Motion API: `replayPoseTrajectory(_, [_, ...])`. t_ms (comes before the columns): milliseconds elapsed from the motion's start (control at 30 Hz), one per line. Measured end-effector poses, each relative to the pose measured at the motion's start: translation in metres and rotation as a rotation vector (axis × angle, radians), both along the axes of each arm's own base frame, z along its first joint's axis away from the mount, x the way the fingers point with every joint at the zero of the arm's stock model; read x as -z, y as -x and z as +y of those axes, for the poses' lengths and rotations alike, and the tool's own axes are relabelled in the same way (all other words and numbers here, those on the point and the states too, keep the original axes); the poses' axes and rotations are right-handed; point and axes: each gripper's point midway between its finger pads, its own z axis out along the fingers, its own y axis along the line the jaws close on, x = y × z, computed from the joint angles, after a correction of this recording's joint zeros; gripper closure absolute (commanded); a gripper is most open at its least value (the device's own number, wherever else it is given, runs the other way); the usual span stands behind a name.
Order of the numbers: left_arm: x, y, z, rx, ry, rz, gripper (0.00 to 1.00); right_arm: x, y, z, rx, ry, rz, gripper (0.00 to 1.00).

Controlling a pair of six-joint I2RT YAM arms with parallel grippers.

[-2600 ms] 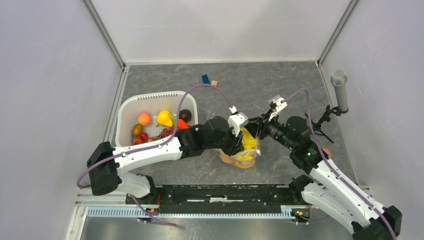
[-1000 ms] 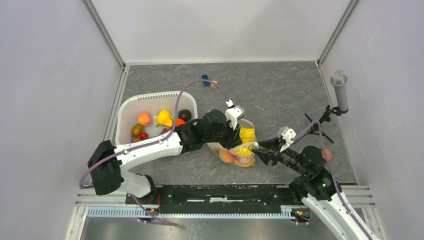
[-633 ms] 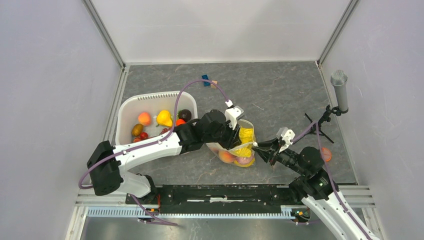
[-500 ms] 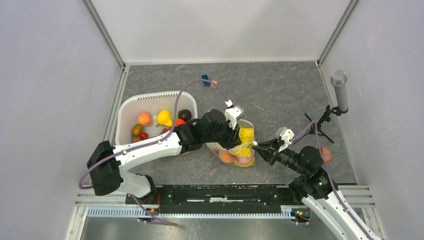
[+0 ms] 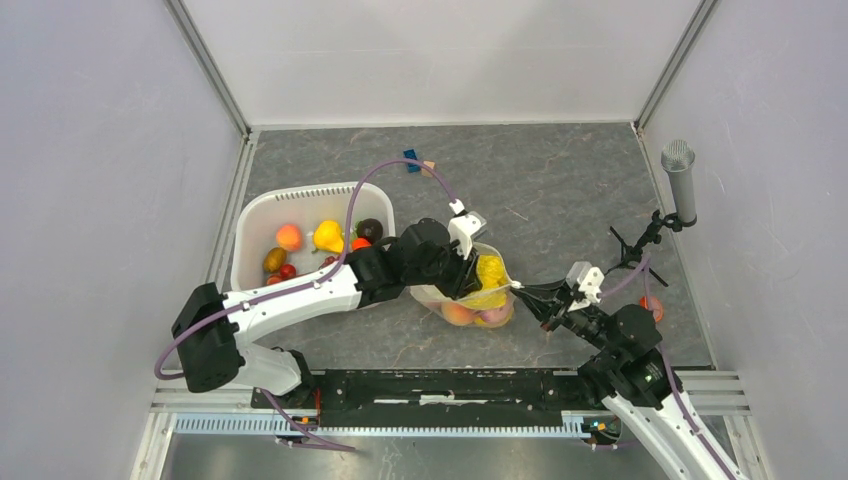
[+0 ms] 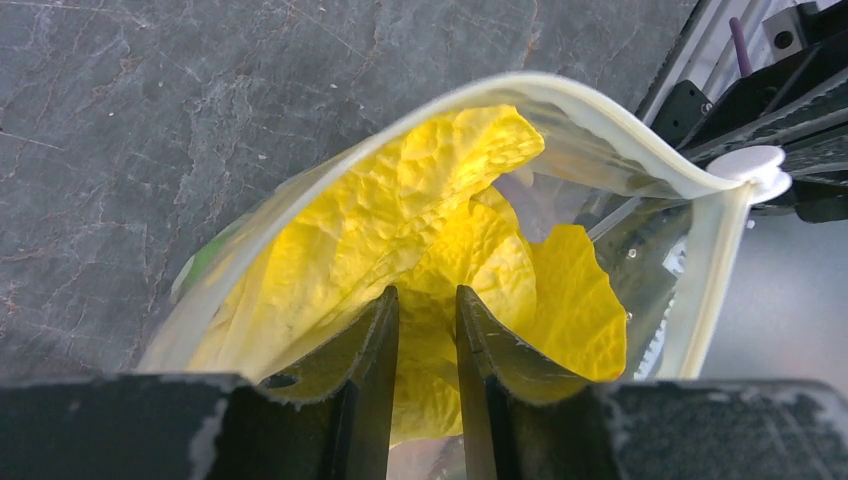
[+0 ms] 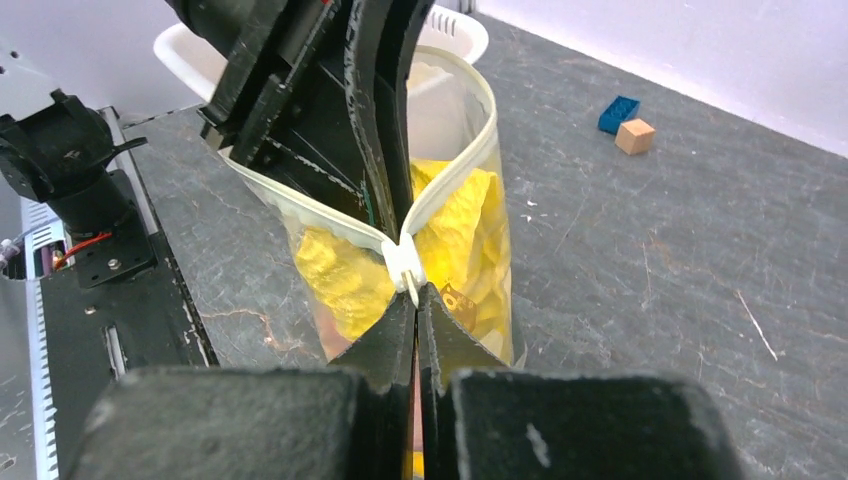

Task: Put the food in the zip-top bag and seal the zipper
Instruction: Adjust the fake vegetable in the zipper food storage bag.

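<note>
The zip-top bag [image 5: 484, 298] stands upright at mid table, its mouth open, with the crinkled yellow piece [image 6: 440, 200] and peach-coloured food [image 5: 458, 313] inside. My left gripper [image 6: 427, 295] reaches down into the mouth. Its fingers stand narrowly apart, inside the bag's mouth with yellow food showing between them. My right gripper [image 7: 416, 292] is shut on the zipper's white slider [image 7: 403, 262] at the right end of the bag's mouth. The zipper [image 6: 600, 115] gapes wide from that slider onward.
The white basket [image 5: 262, 215] at the left holds more food: a peach [image 5: 289, 236], a yellow pear [image 5: 328, 236] and small red pieces. A blue brick [image 7: 618, 113] and a wooden cube [image 7: 635, 136] lie at the back. A microphone stand [image 5: 680, 180] rises at the right.
My right gripper moved up to the bag's right corner and closed on the slider, then drew slightly right. The left gripper stayed in the bag's mouth and barely moved.
</note>
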Motion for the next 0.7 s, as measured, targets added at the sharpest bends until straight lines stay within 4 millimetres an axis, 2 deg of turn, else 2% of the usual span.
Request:
replayPoseTrajectory(200, [0.003,0.009,0.000,0.048,-0.007,0.027,0.63,-0.006,0.007,0.005,-0.052,-0.015,-0.041,1.00])
replayPoseTrajectory(367, [0.002,0.011,0.000,0.060,-0.005,0.029,0.51,-0.009,0.008,0.006,-0.058,-0.019,-0.065,1.00])
replayPoseTrajectory(500, [-0.007,0.016,0.009,0.072,-0.011,0.012,0.35,-0.011,0.008,0.005,-0.056,-0.016,-0.085,1.00])
replayPoseTrajectory(700, [-0.032,0.018,0.019,0.104,-0.048,-0.032,0.29,-0.015,0.006,0.004,-0.045,-0.021,-0.101,1.00])
